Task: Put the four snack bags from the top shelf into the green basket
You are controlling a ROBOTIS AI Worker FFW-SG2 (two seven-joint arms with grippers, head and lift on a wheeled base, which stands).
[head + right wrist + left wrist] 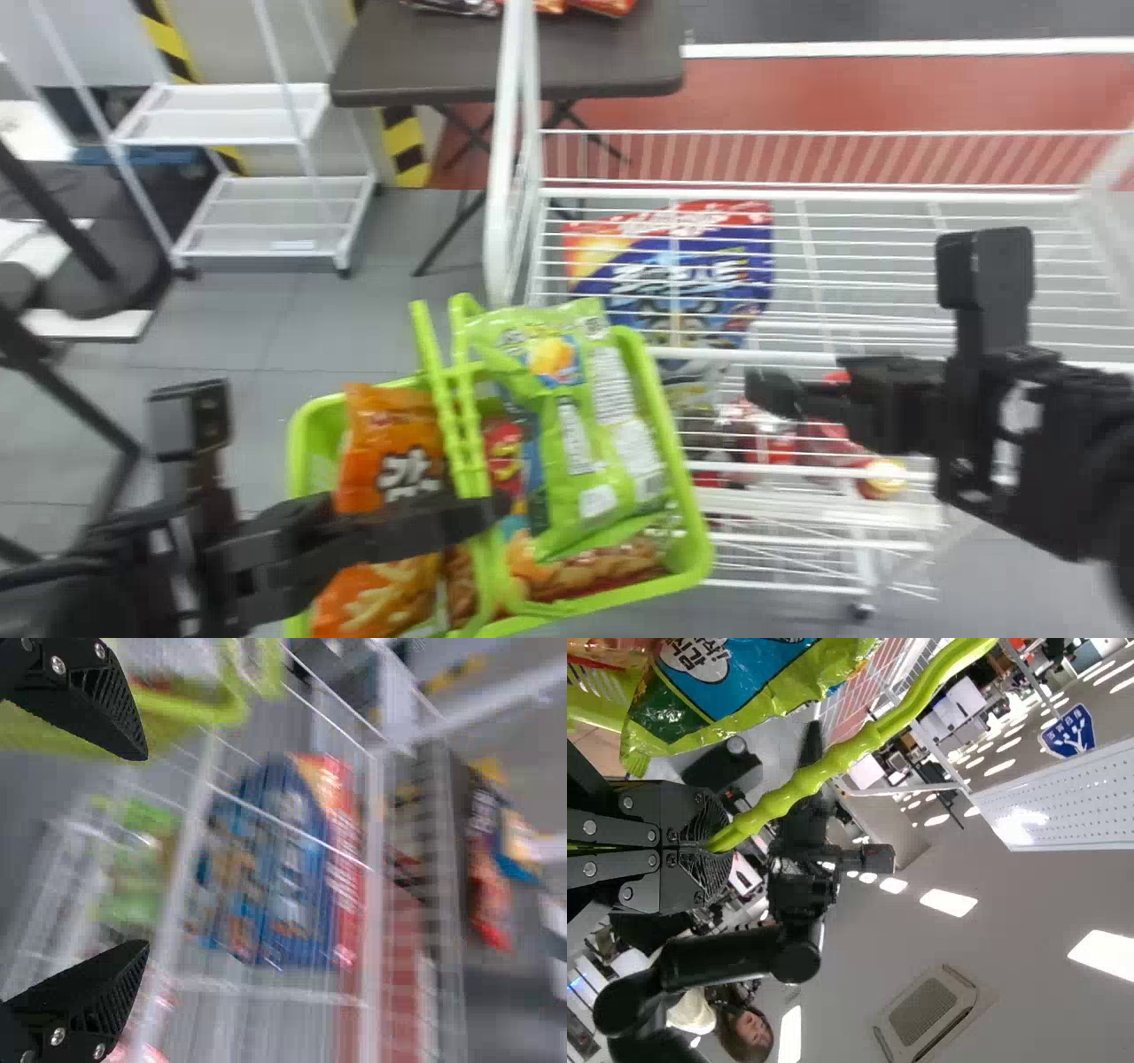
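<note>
Your left gripper [478, 518] is clamped on the handle [461, 425] of the green basket [679, 461], where a green snack bag [589, 443] and an orange snack bag [390, 447] sit on either side of that handle, which crosses the opening. Your right gripper [775, 394] has its fingers apart, to the right of the basket, near the white wire rack [886, 197]; a large blue-and-red bag [700, 275] lies behind the rack's wires.

There are one basket [680, 496] and two claws [485, 518]

Lab-like hall; wire shelf [499, 221]; striped tape [405, 142]; ceiling light panel [949, 902]
</note>
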